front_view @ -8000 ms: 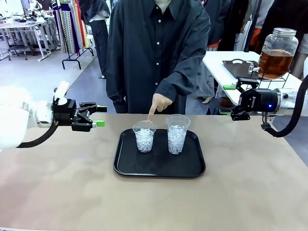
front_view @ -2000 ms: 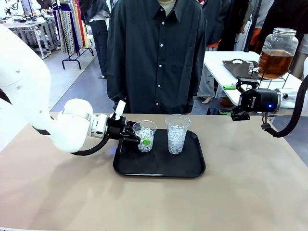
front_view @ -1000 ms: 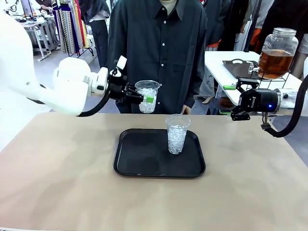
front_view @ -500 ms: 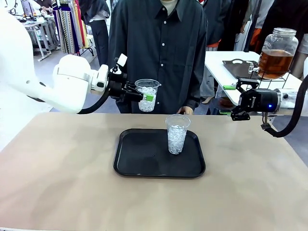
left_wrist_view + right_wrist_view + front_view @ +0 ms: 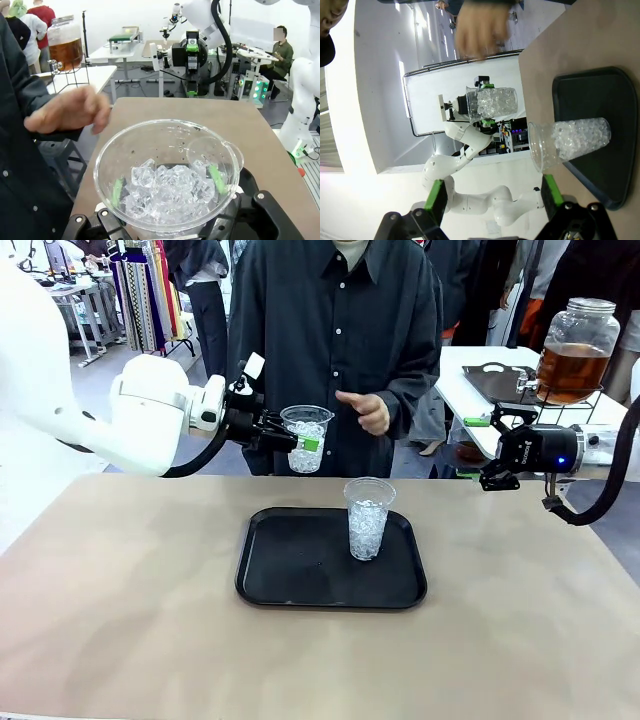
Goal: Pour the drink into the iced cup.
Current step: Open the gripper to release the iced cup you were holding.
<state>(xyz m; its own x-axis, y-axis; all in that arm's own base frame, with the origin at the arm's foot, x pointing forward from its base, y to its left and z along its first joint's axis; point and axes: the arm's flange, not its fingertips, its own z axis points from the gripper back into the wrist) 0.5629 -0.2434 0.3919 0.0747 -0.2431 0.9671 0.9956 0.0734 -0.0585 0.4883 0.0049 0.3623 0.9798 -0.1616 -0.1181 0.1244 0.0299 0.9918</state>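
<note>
My left gripper (image 5: 300, 444) is shut on a clear iced cup (image 5: 307, 436) and holds it upright in the air, above and behind the tray's left end. In the left wrist view its green pads (image 5: 217, 178) press the iced cup (image 5: 167, 182) from both sides. A second iced cup (image 5: 367, 518) stands on the black tray (image 5: 300, 585). The drink (image 5: 573, 368), amber in a large glass jar with a metal lid, sits on a stand at the far right. My right gripper (image 5: 497, 451) hangs open near that jar, holding nothing.
A person in a dark shirt stands across the table, one hand (image 5: 364, 411) raised just right of the held cup. The jar's white side table (image 5: 470, 365) also carries a dark tray. The tan tabletop (image 5: 140, 620) spreads around the tray.
My left gripper closed on the left cup and lifted it off the tray; it now holds still. The person's hand has risen beside the cup in the last half second.
</note>
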